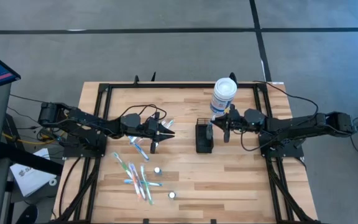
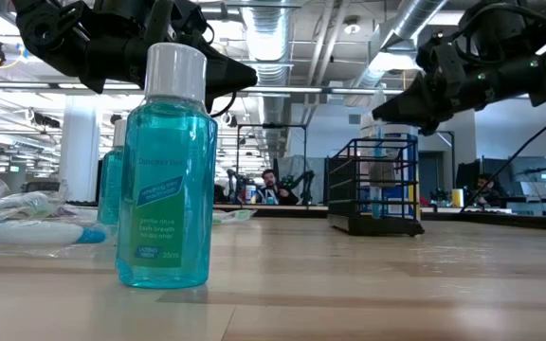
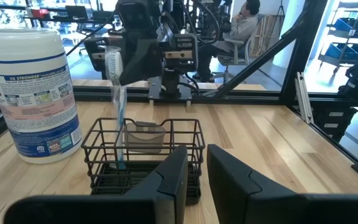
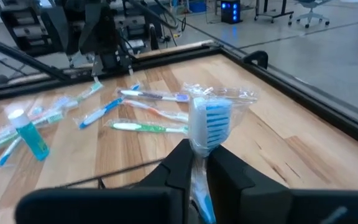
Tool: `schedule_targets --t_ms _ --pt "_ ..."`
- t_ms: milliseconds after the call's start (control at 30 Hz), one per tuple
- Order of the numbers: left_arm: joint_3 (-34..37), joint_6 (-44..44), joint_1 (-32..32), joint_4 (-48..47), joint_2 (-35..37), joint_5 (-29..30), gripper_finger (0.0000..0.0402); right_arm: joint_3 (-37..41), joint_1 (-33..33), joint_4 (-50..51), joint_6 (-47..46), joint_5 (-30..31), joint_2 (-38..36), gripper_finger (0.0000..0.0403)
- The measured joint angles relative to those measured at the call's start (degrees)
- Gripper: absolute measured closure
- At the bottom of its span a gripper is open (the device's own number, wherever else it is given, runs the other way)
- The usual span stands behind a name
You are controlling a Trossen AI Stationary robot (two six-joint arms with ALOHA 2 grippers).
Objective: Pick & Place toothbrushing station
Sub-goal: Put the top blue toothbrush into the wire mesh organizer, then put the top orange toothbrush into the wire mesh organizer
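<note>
The toothbrushing station, a small black wire caddy (image 1: 204, 140), stands upright on the table's middle; it also shows in the left wrist view (image 3: 145, 155) and the low view (image 2: 377, 185). My right gripper (image 1: 213, 129) is just over the caddy's far right side, shut on a wrapped blue-and-white toothbrush (image 3: 118, 93) that stands in the caddy. My left gripper (image 1: 161, 130) hovers left of the caddy, pointing at it, empty, with a narrow gap between its fingers (image 3: 194, 174). A white canister with a blue label (image 1: 224, 93) stands behind the caddy. My right gripper pinches the wrapped toothbrush between its two fingers just below the bristle head (image 4: 197, 155). The fingers come from the table's right and lie across the brush. The brush stands upright, head (image 4: 210, 121) above the fingers, its lower end (image 3: 120, 163) down inside the caddy.
Several wrapped toothbrushes (image 1: 138, 174) lie scattered on the near left of the table. Two small blue mouthwash bottles (image 1: 157, 169) (image 1: 171, 195) stand near them; one fills the low view's foreground (image 2: 169, 170). A black frame (image 1: 104, 87) borders the table.
</note>
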State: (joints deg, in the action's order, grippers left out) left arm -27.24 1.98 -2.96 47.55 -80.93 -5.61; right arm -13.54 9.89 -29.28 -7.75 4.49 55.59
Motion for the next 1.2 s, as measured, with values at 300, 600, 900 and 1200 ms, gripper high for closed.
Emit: schedule_targets --t_ms 300,600,900,1200 --pt "0.0 0.0 0.0 0.0 0.0 0.0 0.0344 0.0 0.0 0.98 0.82 0.01 0.0 0.0327" --pt "0.0 0.0 0.0 0.0 0.0 0.0 0.0344 0.0 0.0 0.98 1.3 -0.04 0.0 0.0271" --pt "0.0 0.0 0.0 0.0 0.0 0.0 0.0344 0.0 0.02 2.76 3.23 -0.04 -0.68 0.0229" --pt "0.0 0.23 0.0 -0.13 0.0 0.0 0.0344 -0.04 -0.01 8.94 2.72 0.0 -7.97 0.0225"
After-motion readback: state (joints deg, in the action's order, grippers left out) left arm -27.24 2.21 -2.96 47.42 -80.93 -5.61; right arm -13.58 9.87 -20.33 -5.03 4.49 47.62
